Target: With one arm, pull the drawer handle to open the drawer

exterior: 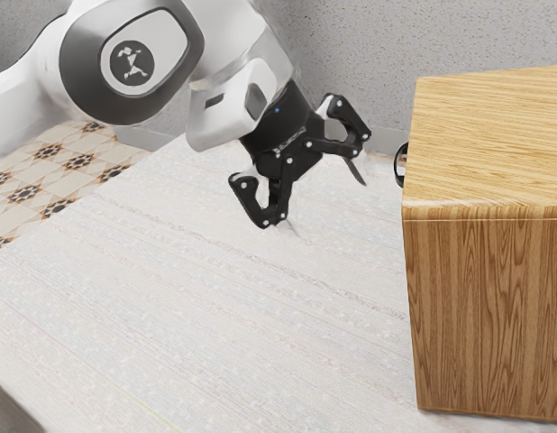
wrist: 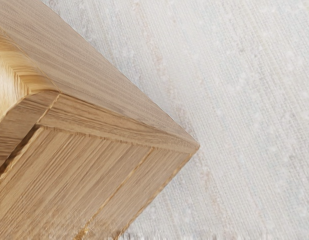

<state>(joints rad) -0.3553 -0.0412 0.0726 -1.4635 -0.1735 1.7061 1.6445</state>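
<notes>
A wooden cabinet (exterior: 486, 244) stands at the exterior view's right. A small dark drawer handle (exterior: 401, 165) juts from the cabinet face turned toward the arm, near its top edge. My black gripper (exterior: 325, 204) hangs in the air to the left of that handle, a short gap away. Its two fingers are spread wide with nothing between them. In the wrist view, the cabinet (wrist: 84, 150) appears as a corner with the seams of a drawer front running across one face.
The cabinet rests on a pale woven surface (exterior: 170, 307) with open room in front of it and toward the exterior view's left. A patterned tile floor (exterior: 44, 171) lies at the far left. A grey wall (exterior: 369, 45) stands behind.
</notes>
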